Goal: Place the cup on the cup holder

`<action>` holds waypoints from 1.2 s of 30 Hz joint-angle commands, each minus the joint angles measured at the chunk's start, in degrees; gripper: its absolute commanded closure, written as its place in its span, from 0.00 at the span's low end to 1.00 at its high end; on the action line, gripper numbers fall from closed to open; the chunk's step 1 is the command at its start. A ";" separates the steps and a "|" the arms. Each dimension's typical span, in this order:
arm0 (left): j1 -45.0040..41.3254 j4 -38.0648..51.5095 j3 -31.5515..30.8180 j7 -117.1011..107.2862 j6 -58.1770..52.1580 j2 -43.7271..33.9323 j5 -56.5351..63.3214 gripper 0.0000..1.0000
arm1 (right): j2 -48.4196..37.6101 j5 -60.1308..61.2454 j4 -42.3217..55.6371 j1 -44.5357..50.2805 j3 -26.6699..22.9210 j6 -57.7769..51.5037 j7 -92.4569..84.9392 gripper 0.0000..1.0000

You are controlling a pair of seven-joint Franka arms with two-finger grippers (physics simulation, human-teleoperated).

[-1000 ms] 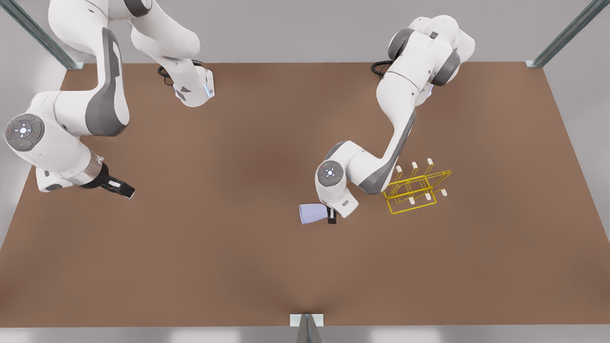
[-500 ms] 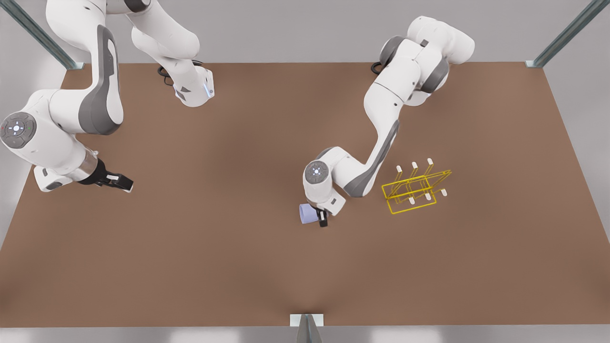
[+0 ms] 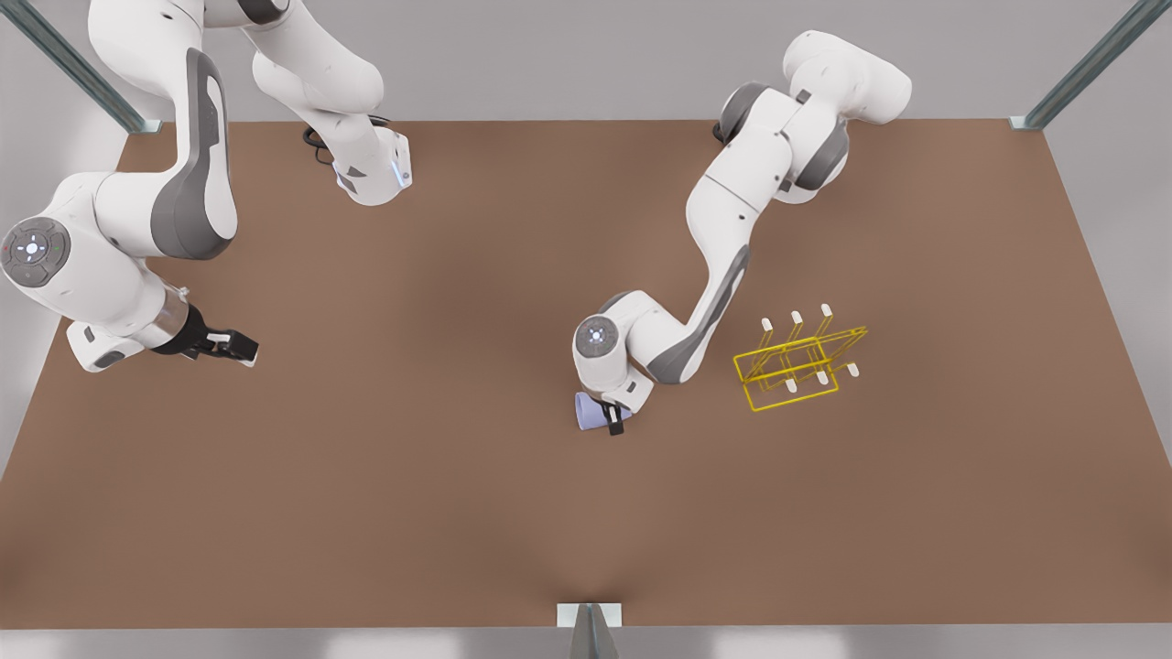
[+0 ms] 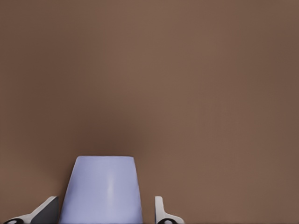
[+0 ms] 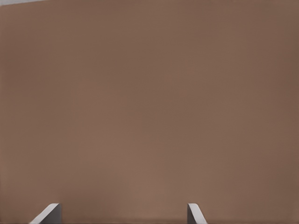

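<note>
- We see the cup (image 3: 589,411) lying on its side on the brown table (image 3: 412,513), near the middle, with its wider end toward the front view's left.
- In the left wrist view the cup (image 4: 102,191) lies between the two fingertips (image 4: 46,211), its flat end pointing away from the wrist.
- The left gripper (image 3: 612,419) is down at the cup, on the arm that reaches in from the far edge at the front view's right.
- Its fingers stand spread on either side of the cup; one is just beside the cup wall and the other shows a clear gap, so we read the gripper as wide and not clamped on anything.
- The holder (image 3: 793,364) stands on the table toward the front view's right of the cup, apart from it, its white-tipped pegs slanting upward.
- No cup sits on the holder; the two are separated by the left arm's forearm and a stretch of bare table.
- The right gripper (image 3: 231,346) hangs above the table at the front view's left, well apart from cup and holder; that arm waits.
- In the right wrist view its fingertips (image 5: 47,213) are spread wide over bare table, with nothing between them.
- We find no brand, label or readable writing on the cup, the holder or the arms.
</note>
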 commanded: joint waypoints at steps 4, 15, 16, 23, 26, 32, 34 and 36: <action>-0.36 0.12 0.01 -3.98 3.39 0.98 0.00 0.00 | -0.06 0.05 0.00 -0.01 -0.03 -0.47 -3.59 0.00; -0.27 0.56 0.01 -3.10 4.45 1.60 -0.18 0.25 | -0.06 0.05 0.00 -0.09 -0.11 -0.65 -3.68 0.00; -0.27 0.56 0.01 -2.93 4.45 1.60 -0.09 0.25 | -0.06 0.05 0.00 -0.09 -0.03 -0.65 -3.68 0.00; 0.26 1.44 0.01 4.19 -6.18 -5.25 -0.18 0.22 | -0.06 0.05 0.00 -0.09 -0.11 -0.65 -3.68 0.00; 0.26 1.35 0.18 5.42 -18.22 -7.72 5.43 0.22 | 0.03 0.05 0.00 -0.09 -0.11 -0.65 -3.77 0.00; -1.94 1.44 0.10 5.42 -40.01 -8.60 23.98 0.22 | 0.03 0.05 0.00 -0.18 -0.11 -0.65 -4.30 0.00; -3.96 1.79 0.18 7.00 -47.40 -8.60 29.35 0.22 | 0.12 0.05 0.00 -0.18 -0.11 -0.65 -4.30 0.00; -6.95 1.79 0.27 9.03 -53.99 -8.60 33.65 0.22 | 0.12 0.05 0.00 -0.27 -0.11 -0.65 -4.38 0.00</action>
